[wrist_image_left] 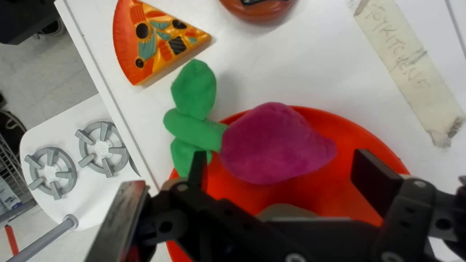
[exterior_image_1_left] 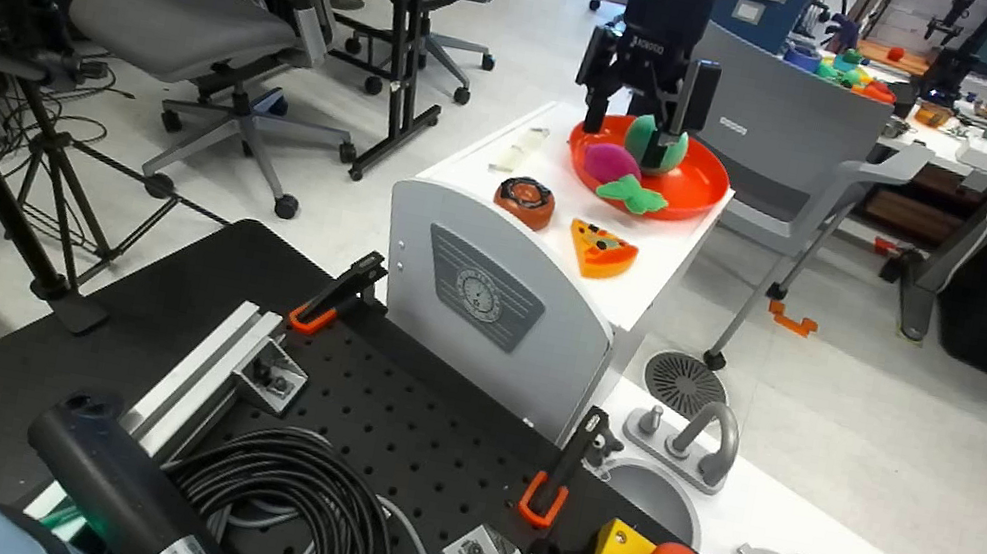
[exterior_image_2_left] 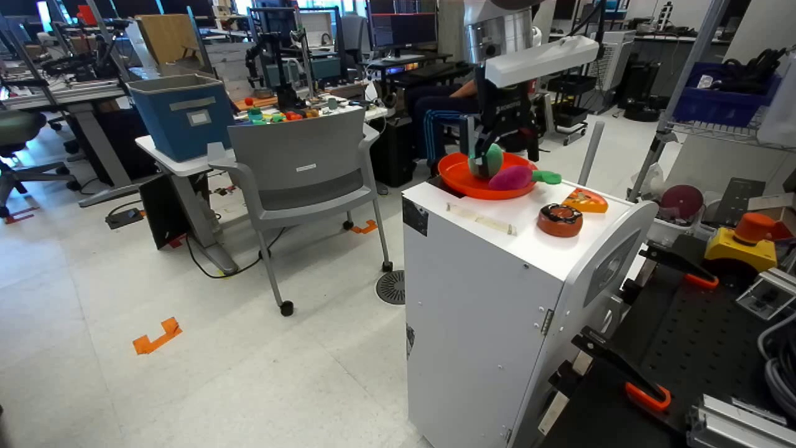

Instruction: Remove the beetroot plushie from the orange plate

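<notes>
Sharing orange plate (wrist_image_left: 338, 185): beetroot plushie (wrist_image_left: 273, 145), green ball (exterior_image_2_left: 495, 161).

Clock positions run from the middle of a plate (wrist_image_left: 355, 136) on a cabinet top (wrist_image_left: 316, 62), seen from above in the wrist view. A toy beet (wrist_image_left: 273, 145) lies in the plate at 12 o'clock, its leaves (wrist_image_left: 194, 87) reaching past the edge at 11. On the cabinet top, a toy pizza slice (wrist_image_left: 156, 42) sits at 11 o'clock, a toy doughnut (wrist_image_left: 260, 11) at 12, tape (wrist_image_left: 407, 69) at 1. The gripper (wrist_image_left: 284, 171) hangs over the plate. In an exterior view, a ball (exterior_image_1_left: 644, 133) also lies in the plate, at 2 o'clock from the beet.
</notes>
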`<action>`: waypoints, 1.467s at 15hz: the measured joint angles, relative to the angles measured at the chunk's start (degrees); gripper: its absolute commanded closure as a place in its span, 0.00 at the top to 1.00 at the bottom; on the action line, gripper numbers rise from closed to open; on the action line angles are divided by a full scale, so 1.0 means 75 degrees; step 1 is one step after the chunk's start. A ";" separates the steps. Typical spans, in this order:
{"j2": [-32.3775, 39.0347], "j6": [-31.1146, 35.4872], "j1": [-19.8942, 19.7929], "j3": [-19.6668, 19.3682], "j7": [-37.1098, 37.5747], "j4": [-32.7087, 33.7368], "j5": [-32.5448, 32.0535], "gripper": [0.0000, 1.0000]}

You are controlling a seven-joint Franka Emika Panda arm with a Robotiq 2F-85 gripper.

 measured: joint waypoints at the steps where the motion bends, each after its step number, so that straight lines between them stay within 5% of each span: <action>1: 0.0017 -0.0017 0.0001 0.0002 -0.0014 0.0003 0.0000 1.00; 9: 0.0284 -0.0288 0.0001 0.0005 -0.0149 0.0269 0.0003 1.00; 10: 0.0313 -0.0338 0.0001 0.0005 -0.0168 0.0308 0.0003 0.80; 11: 0.0337 -0.0370 0.0002 0.0005 -0.0180 0.0337 0.0003 0.72; 20: 0.0382 -0.0388 0.0018 0.0005 -0.0248 0.0434 0.0003 0.05; 22: 0.0382 -0.0391 0.0019 0.0005 -0.0271 0.0454 0.0003 0.00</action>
